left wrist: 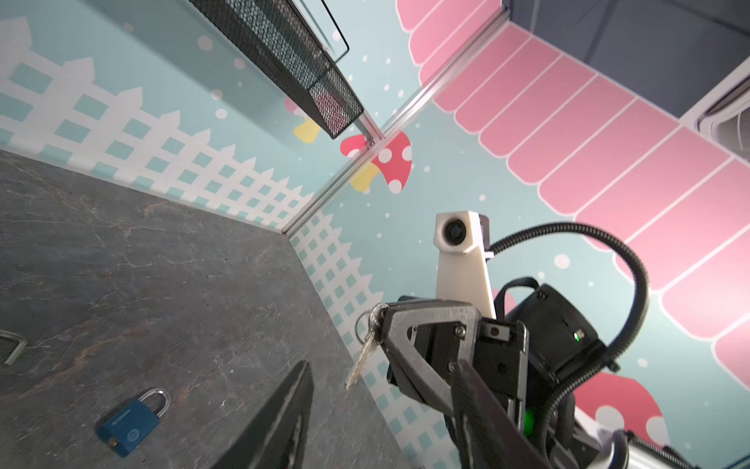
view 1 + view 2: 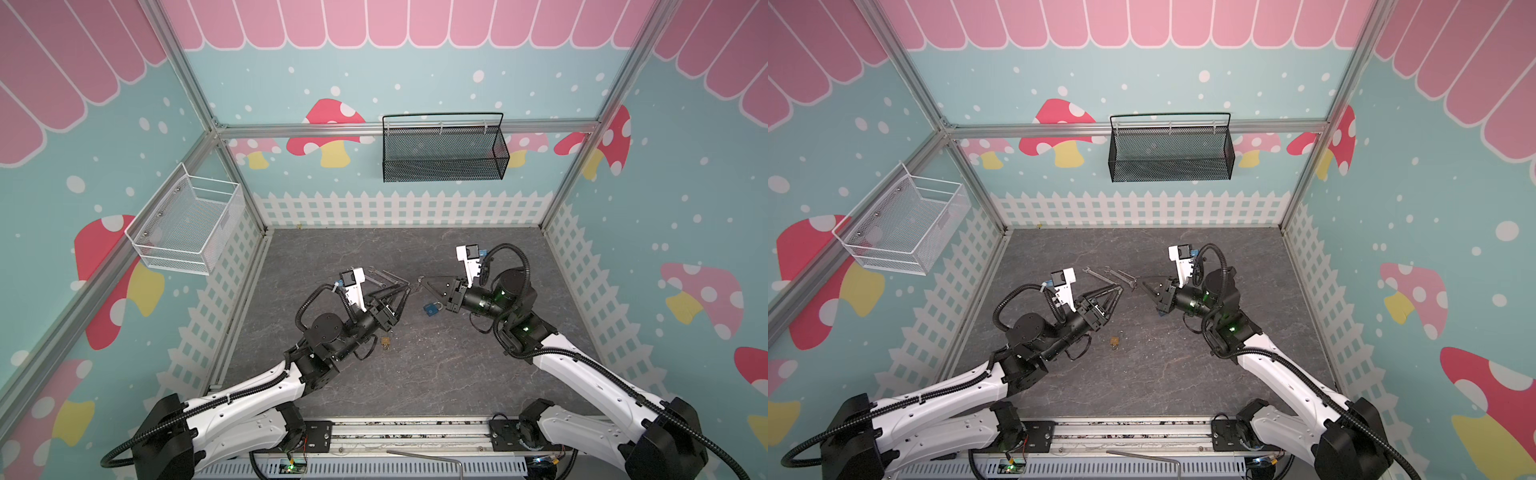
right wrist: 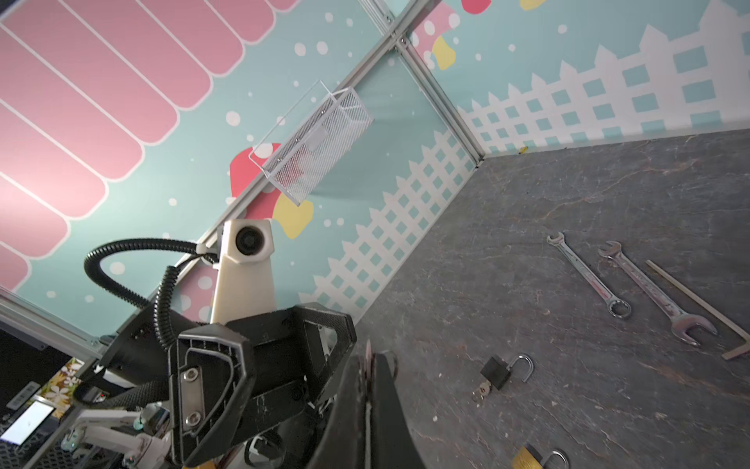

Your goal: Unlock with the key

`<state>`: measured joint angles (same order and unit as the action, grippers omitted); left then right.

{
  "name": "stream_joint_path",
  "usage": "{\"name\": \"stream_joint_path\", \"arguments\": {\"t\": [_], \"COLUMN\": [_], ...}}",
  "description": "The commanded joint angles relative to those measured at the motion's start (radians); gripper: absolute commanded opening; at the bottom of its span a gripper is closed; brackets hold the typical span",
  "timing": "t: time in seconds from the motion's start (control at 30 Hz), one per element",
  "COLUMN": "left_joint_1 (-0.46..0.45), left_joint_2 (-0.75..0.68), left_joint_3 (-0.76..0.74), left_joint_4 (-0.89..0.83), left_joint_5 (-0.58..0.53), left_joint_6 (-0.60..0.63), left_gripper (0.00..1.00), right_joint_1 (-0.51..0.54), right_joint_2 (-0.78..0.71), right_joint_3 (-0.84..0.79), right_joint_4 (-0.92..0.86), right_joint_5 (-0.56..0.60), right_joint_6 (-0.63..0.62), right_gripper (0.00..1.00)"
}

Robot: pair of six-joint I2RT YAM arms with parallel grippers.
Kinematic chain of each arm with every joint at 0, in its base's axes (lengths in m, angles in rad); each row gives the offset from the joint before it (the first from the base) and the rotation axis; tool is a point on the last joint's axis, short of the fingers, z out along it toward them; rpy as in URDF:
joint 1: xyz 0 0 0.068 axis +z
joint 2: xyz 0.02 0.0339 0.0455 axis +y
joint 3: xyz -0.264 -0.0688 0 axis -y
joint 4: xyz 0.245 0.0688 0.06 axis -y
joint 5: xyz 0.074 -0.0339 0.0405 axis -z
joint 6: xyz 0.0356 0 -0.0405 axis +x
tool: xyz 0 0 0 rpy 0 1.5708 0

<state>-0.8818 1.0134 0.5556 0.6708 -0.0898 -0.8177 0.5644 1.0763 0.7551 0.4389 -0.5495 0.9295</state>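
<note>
The silver key [image 1: 362,359] on its ring hangs from my right gripper [image 3: 368,359], which is shut on the key's head. In both top views that gripper [image 2: 420,280] is above the table's middle, tip to tip with my left gripper [image 2: 406,287]. My left gripper [image 1: 381,365] is open, its dark fingers [image 1: 284,418] spread either side of the hanging key without touching it. A blue padlock [image 1: 130,422] with its shackle shut lies flat on the table, under the right gripper's wrist in a top view [image 2: 432,309].
A black padlock [image 3: 501,371] lies with its shackle swung open and a key in it. A brass padlock [image 2: 385,342] sits near the left arm. Two wrenches [image 3: 588,276] [image 3: 653,292] and an L-shaped bar [image 3: 698,304] lie behind. Mesh baskets [image 2: 444,149] [image 2: 187,224] hang on the walls.
</note>
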Motion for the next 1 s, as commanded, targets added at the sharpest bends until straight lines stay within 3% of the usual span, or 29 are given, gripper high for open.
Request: {"name": "stream_joint_path", "arguments": {"t": [0.0,0.33,0.47,0.63,0.97], "left_joint_1": [-0.025,-0.051,-0.051,-0.052,-0.052], "left_joint_2": [0.024,0.201,0.254,0.285,0.312], "left_joint_3": [-0.012,0.066,0.101,0.115,0.131], "left_joint_4": [0.136,0.301,0.395,0.404,0.387], "left_joint_5": [-0.145,-0.141,-0.086,-0.073,-0.064], "left_joint_6": [-0.073,-0.125,-0.103,-0.115,-0.141], "left_gripper": [0.55,0.53,0.48,0.36,0.26], "right_joint_1": [0.010,0.020,0.025,0.029,0.028], "right_joint_2": [-0.021,0.009,0.013,0.004,-0.018], "right_joint_3": [-0.012,-0.007,-0.013,-0.022,-0.031], "right_joint_4": [0.132,0.185,0.193,0.198,0.215], "right_joint_5": [0.060,0.082,0.088,0.096,0.116], "right_joint_6": [0.087,0.147,0.154,0.152,0.150], "right_gripper": [0.00,0.00,0.00,0.00,0.00]}}
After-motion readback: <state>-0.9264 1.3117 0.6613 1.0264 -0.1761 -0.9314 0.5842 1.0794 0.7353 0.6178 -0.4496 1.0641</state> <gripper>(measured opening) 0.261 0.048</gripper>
